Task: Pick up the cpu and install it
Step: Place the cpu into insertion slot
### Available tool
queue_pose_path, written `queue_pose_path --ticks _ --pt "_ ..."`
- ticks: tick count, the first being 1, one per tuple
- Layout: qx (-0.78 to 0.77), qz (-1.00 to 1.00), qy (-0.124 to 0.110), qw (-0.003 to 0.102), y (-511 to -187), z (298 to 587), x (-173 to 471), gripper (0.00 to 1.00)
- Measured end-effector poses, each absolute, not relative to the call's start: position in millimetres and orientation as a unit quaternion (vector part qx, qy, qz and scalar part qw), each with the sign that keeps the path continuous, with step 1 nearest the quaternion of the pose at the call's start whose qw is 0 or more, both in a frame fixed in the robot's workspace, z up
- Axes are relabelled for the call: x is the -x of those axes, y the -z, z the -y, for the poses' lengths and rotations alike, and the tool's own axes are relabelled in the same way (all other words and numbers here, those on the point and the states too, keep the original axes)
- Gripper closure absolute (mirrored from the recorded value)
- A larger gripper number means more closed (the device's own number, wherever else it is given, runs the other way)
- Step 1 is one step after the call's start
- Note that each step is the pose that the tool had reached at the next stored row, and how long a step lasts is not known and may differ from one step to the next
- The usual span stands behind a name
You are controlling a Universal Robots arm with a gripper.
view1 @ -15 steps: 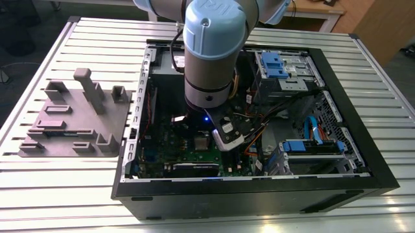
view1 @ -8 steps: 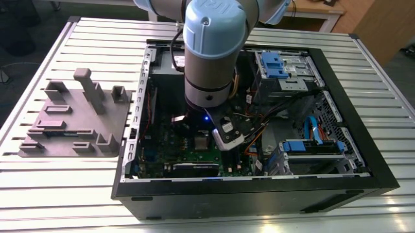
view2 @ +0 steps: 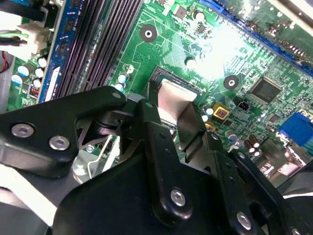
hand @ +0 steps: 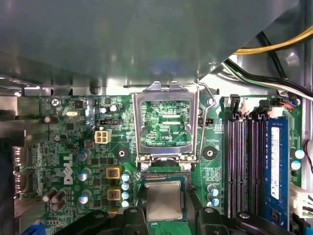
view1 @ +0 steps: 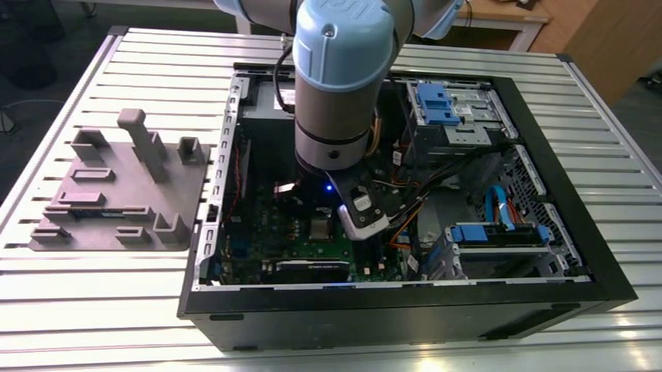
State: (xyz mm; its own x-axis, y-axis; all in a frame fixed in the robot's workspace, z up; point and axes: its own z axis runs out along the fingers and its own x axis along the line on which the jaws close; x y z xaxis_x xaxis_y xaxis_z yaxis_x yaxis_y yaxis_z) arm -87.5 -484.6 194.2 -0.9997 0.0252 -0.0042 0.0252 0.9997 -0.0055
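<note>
- The cpu (hand: 164, 200) lies in the dark socket (hand: 165, 178) on the green board (hand: 73, 147). The board is inside the computer case (view1: 579, 256) on the desk (view1: 104, 325).
- The tool (view2: 173, 112) sits right over the cpu. I cannot tell if it is clamped on the cpu or just close to it.
- If the cpu sits a bit crooked, a push down may hurt the socket under it.
- If the tool is clamped and goes up, the cpu may come out with it.
- The metal frame (hand: 164, 122) stands open, so nothing locks the cpu in. A bump may knock it loose.
- Small round parts (hand: 125, 188) stand near the socket. The tool may hit them if it slides sideways.
</note>
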Motion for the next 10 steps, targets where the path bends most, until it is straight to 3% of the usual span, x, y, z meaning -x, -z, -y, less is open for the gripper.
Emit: queue_pose_path --ticks 10 --pt "-0.013 -1.0 0.003 0.002 -193.7 484.6 85.6 0.57"
